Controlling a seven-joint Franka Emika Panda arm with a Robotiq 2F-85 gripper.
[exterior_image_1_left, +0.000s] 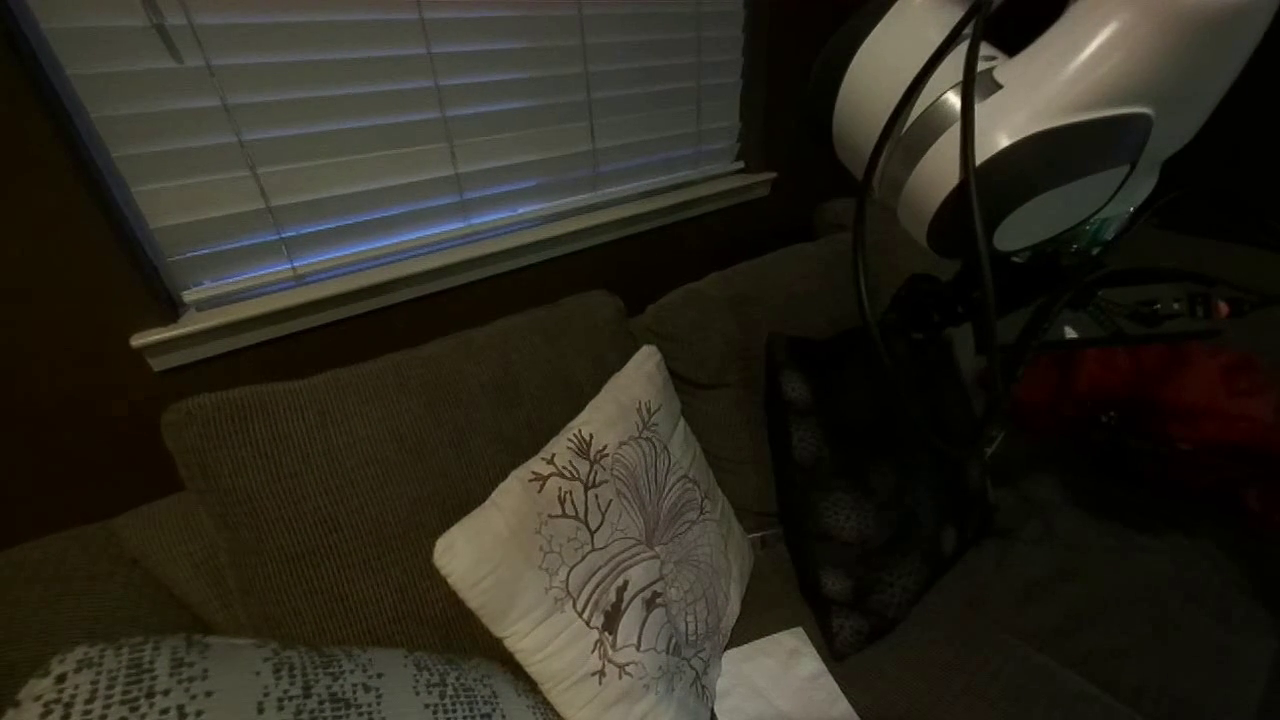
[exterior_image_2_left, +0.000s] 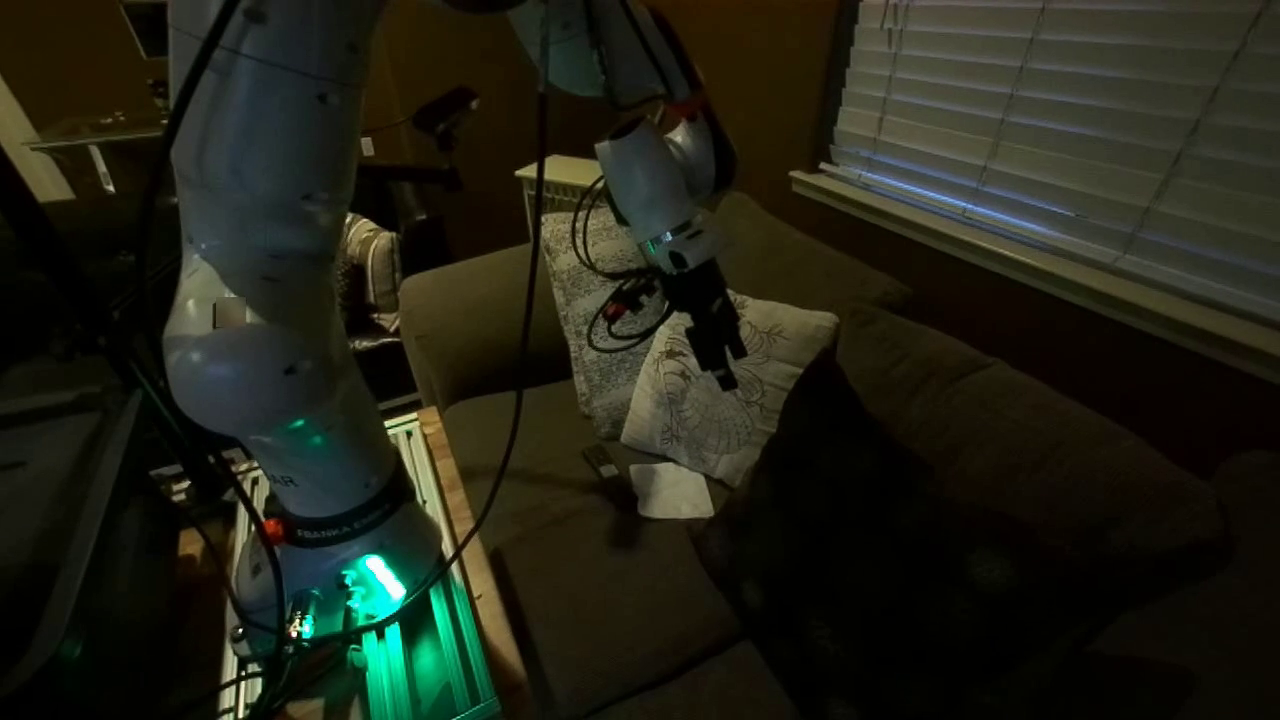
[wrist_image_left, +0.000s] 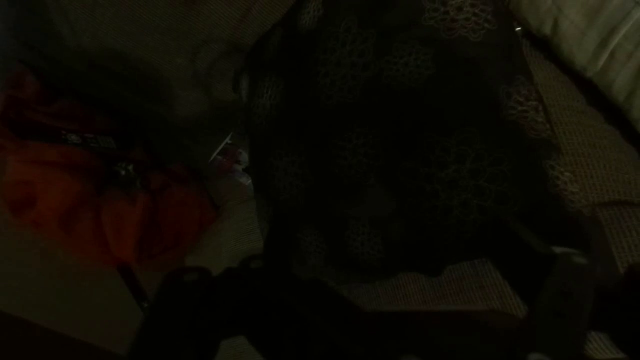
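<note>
The dark flower-patterned cushion (wrist_image_left: 400, 115) sits on the sofa (exterior_image_1_left: 380, 470). The gripper (exterior_image_2_left: 735, 368) is positioned above the sofa, jaws parted. In the wrist view, a red fabric item (wrist_image_left: 125, 215) lies left of the dark cushion. In an exterior view, a pale shell-print cushion (exterior_image_1_left: 620, 560) is to its left, beside a white sheet (exterior_image_1_left: 785, 680).

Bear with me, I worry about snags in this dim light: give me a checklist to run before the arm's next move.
1. Gripper open: ok, its jaws stand apart.
2. Dark patterned cushion clear of the gripper: cannot tell, too dark to see any gap.
3. Pale cushion away from the jaws: ok, the wrist view shows it only in the top right corner.
4. Black cables tied down: not ok, they hang in loose loops.
5. Wrist view bright enough: not ok, very dark.
</note>
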